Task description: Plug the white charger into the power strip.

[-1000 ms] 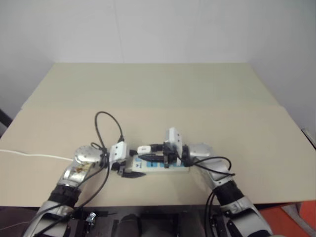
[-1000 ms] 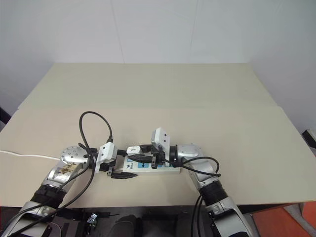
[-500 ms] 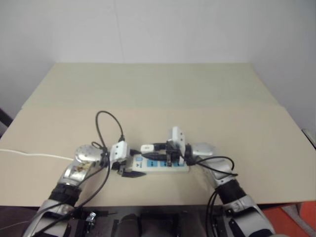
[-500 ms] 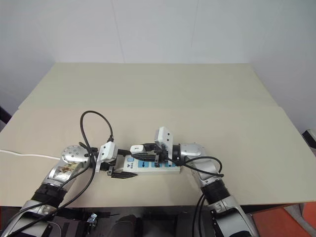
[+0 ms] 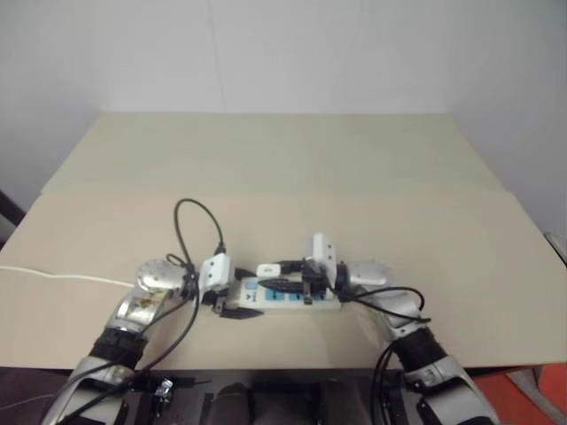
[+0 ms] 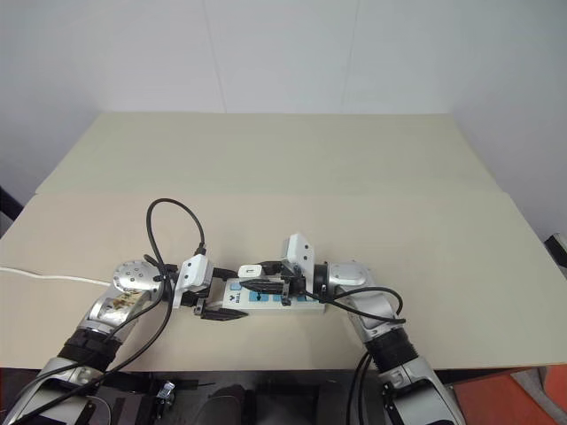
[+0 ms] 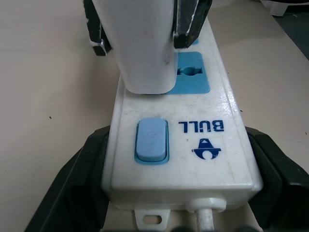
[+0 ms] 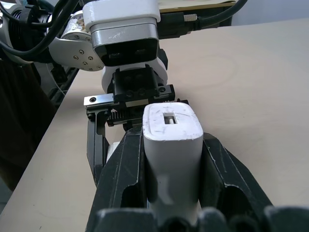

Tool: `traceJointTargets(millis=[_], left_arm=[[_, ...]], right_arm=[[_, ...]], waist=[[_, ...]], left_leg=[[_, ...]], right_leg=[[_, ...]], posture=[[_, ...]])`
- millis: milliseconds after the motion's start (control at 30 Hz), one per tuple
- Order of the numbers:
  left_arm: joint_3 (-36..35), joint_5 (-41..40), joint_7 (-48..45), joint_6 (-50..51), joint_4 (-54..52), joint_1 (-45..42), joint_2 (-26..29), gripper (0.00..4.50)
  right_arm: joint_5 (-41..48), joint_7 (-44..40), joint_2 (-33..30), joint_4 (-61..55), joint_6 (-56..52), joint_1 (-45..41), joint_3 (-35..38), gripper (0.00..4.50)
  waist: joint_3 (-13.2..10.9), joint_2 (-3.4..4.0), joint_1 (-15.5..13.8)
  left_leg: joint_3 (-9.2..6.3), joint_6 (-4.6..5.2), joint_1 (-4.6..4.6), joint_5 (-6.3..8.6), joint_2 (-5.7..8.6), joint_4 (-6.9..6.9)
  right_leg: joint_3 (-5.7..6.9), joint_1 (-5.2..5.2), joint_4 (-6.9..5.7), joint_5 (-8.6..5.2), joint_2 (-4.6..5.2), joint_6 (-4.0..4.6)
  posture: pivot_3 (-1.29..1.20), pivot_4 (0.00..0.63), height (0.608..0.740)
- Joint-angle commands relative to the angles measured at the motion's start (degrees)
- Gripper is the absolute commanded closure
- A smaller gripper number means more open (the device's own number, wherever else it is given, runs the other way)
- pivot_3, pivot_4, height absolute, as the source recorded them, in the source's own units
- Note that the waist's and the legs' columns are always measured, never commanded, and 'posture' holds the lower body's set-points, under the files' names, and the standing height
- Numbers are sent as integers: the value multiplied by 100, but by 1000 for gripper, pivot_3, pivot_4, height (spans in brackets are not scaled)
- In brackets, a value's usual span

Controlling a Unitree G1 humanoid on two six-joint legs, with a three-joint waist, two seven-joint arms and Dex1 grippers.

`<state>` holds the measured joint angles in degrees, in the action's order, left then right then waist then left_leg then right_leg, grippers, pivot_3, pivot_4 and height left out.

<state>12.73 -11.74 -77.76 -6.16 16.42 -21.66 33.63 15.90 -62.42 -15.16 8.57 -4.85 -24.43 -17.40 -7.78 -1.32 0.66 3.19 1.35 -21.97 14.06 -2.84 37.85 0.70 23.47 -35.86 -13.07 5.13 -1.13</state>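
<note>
One small white charger [image 8: 171, 154] sits clamped between the two black fingers [image 8: 120, 183] of the right gripper [image 6: 257, 279], whose jaws are closed tight on its sides. In the left wrist view the charger's body [image 7: 142, 43] stands over the socket end of the power strip [image 7: 186, 140], its lower edge at the first blue socket panel [image 7: 193, 79]; whether its pins are seated cannot be told. Beside that panel lie a blue switch [image 7: 152, 140] and a blue printed logo [image 7: 205, 137].

The power strip lies flat on the beige table [image 5: 283, 168], near the table's front edge, lengthwise between the two arms [image 6: 275, 303]. The left gripper [image 6: 208, 301] straddles the strip's switch end, its fingers [image 7: 72, 188] spread wide on either side of the white bar and pressed close against it. A thin white cord [image 5: 53, 277] runs across the table toward its left edge. Black cables [image 5: 190, 221] loop above the left wrist.
</note>
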Motion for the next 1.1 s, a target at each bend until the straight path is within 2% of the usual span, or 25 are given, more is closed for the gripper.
traceJointTargets(millis=[33, 533, 900, 1100], left_arm=[[-70, 103, 34, 29, 76, 3, 157, 1188], [-79, 102, 93, 0, 104, 25, 193, 1188], [-82, 75, 127, 55, 29, 49, 198, 1188], [-108, 50, 149, 84, -46, 116, 256, 1188]], right_arm=[[-255, -113, -410, 225, 66, 211, 29, 3364], [-374, -175, -682, 709, 137, 176, -135, 3364], [-391, 8, -223, 991, 132, -95, -373, 3364], [-381, -92, -397, 992, 171, 39, -279, 3364]], waist=[[0, 0, -9], [0, -1, -32], [2, -2, 8], [2, -2, 14]], left_leg=[[0, 0, 0, 0, 1, 0], [1, 0, 19, 0, 2, 0], [2, 0, 41, 0, 0, -2], [5, 0, 52, 0, -3, -6]], right_leg=[[0, 0, 0, 0, 1, 0], [0, -19, 4, -1, 4, -1], [-2, -33, 1, -2, 2, -1], [-7, -35, -3, -9, 0, -11]], posture=[[0, 150, 740], [0, 150, 740], [0, 150, 740], [0, 150, 740]])
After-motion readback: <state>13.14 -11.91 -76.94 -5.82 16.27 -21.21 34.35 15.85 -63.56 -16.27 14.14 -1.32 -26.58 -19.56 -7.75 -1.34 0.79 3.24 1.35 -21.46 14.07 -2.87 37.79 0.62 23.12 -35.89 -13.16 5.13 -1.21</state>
